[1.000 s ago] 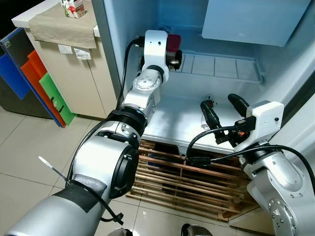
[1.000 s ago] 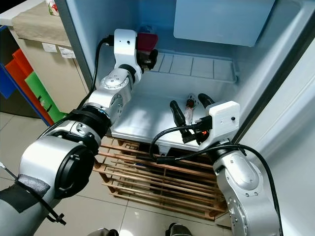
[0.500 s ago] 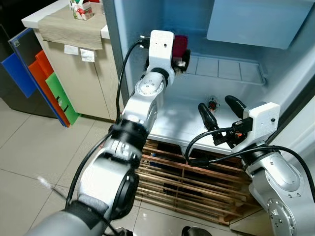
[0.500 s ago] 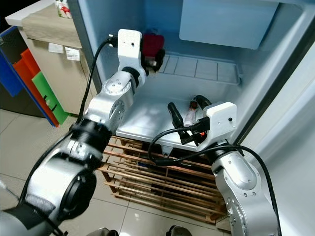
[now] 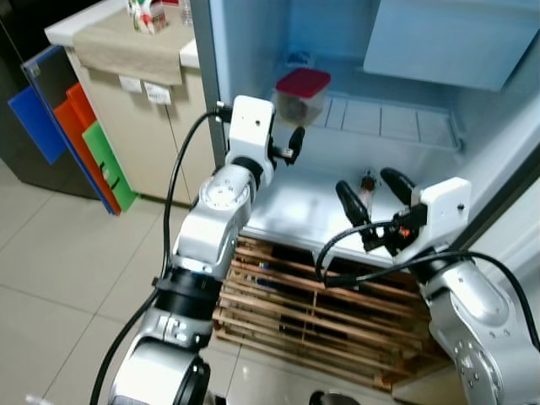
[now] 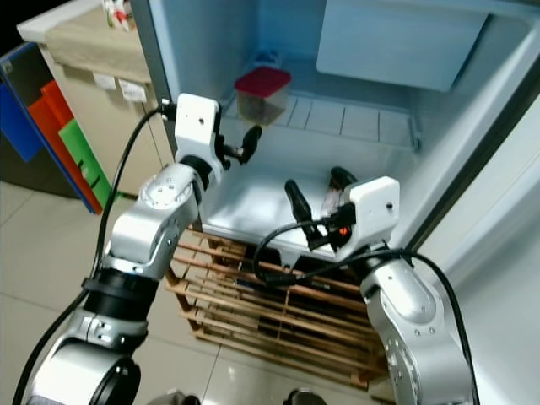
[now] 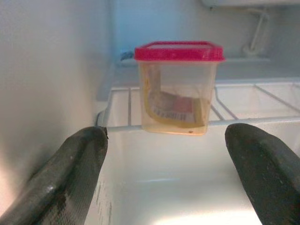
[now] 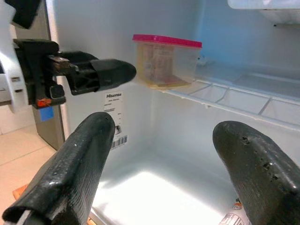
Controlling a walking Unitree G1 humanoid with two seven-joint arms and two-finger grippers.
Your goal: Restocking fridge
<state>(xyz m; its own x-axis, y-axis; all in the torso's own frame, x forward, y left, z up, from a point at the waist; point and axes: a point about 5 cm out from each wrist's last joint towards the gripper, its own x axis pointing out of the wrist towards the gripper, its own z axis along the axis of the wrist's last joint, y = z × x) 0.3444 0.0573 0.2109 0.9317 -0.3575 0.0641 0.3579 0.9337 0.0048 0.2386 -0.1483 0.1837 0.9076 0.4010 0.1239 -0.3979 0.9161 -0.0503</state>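
A clear plastic container with a red lid (image 5: 301, 93) stands on the front left corner of the fridge's wire shelf (image 5: 396, 125). My left gripper (image 5: 290, 145) hangs just in front of and below it, open, with nothing between its fingers (image 7: 79, 164); the container (image 7: 177, 89) sits a short way beyond them. My right gripper (image 5: 372, 191) is open lower down, over the fridge floor (image 5: 295, 207). A small bottle (image 5: 368, 180) lies on that floor between its fingers. In the right wrist view the left gripper's finger (image 8: 101, 72) points at the container (image 8: 166, 58).
A white compartment (image 5: 456, 42) hangs at the fridge's top right. A wooden pallet (image 5: 321, 312) lies under the fridge. To the left stands a cabinet with a cloth (image 5: 126, 55) and a carton (image 5: 148, 13), with coloured boards (image 5: 80, 139) leaning beside it.
My left gripper has let go of the red-lidded container and drawn back and down from the shelf; the container stays on the shelf. The right arm has held still. The camera shifted.
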